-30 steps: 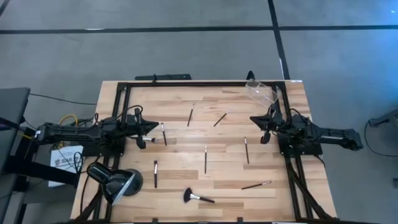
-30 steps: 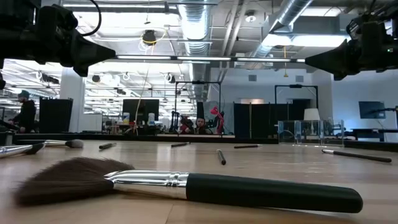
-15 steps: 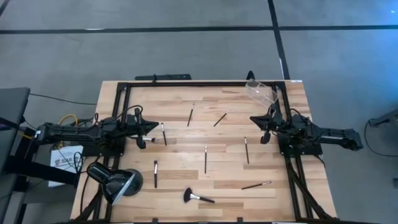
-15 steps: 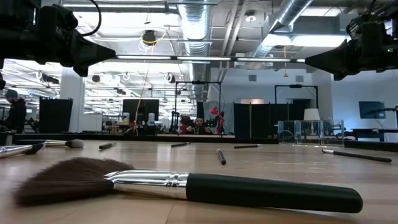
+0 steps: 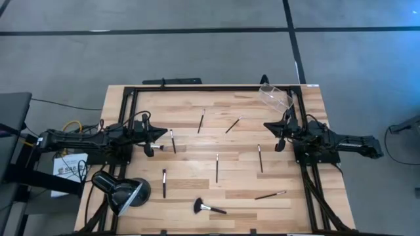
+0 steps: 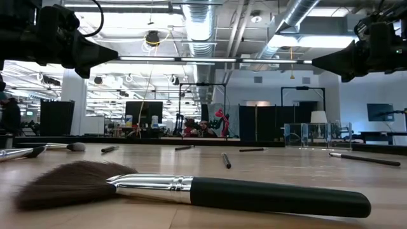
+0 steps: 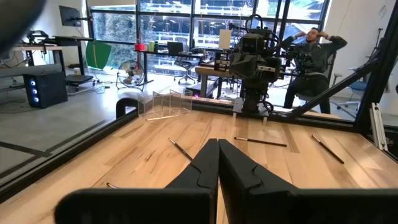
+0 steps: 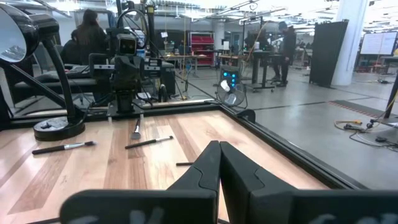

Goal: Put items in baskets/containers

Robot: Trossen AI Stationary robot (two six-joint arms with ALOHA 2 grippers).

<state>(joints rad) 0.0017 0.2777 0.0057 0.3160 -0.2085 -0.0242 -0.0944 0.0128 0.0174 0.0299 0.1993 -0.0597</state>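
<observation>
A: Where do we see the brushes?

B: We see them scattered flat over the table [image 5: 243,147] in the high view. The fan brush [image 5: 207,208] lies at the lower centre, and thin brushes lie around it: one [image 5: 164,183] at lower left, one [image 5: 217,168] in the middle, one [image 5: 260,158] right of centre, one [image 5: 270,195] at lower right, and two, [image 5: 201,120] and [image 5: 232,124], nearer the top.

A: And the cup?

B: The clear cup [image 5: 275,96] sits at the table's upper right corner, with no brush in it that we can make out.

A: How do the claws stand?

B: The left gripper [image 5: 161,133] hangs at the left edge, fingers pressed together on nothing. The right gripper [image 5: 269,125] hangs at the right edge, just below the cup, likewise closed and empty.

A: Anything else?

B: We see a black lamp [image 5: 121,190] at the lower left corner.
</observation>
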